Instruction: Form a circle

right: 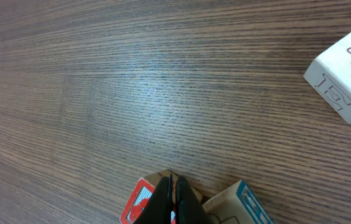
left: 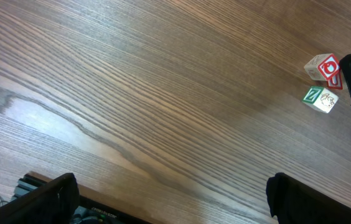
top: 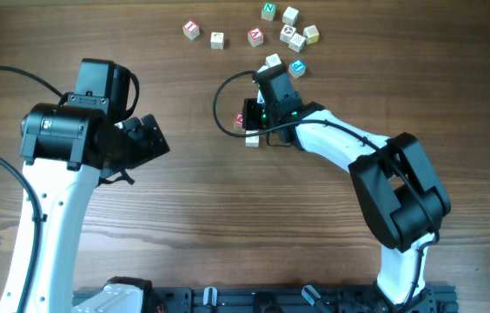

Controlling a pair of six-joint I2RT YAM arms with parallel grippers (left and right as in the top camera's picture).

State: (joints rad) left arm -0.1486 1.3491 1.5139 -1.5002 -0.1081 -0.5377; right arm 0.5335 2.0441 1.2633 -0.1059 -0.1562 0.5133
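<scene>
Wood-grain tabletop (top: 193, 217) is carrying everything. Nearest the base, left gripper (left: 172, 186) is hovering over plain wood with its fingers spread wide, gripping nothing. Further out at mid-table, right gripper (right: 174, 190) is sitting low with its fingers pressed together, pinching nothing. Its tips are poking between a red-faced pale wooden cube (right: 139, 202) and a pale wooden cube with teal lettering (right: 244, 208); can't tell if they're touching either. That's where the circle (left: 325, 74) is sitting: only a tight three-cube cluster of small pale wooden letter cubes at the right gripper's tips, well apart from the left gripper. Just beyond, a plain pale cube (top: 273, 63) and a teal-faced cube (top: 297, 67) are lying side by side. Along the far edge, a loose scatter of red, green and pale lettered cubes (top: 297, 40) is lying spread out.
</scene>
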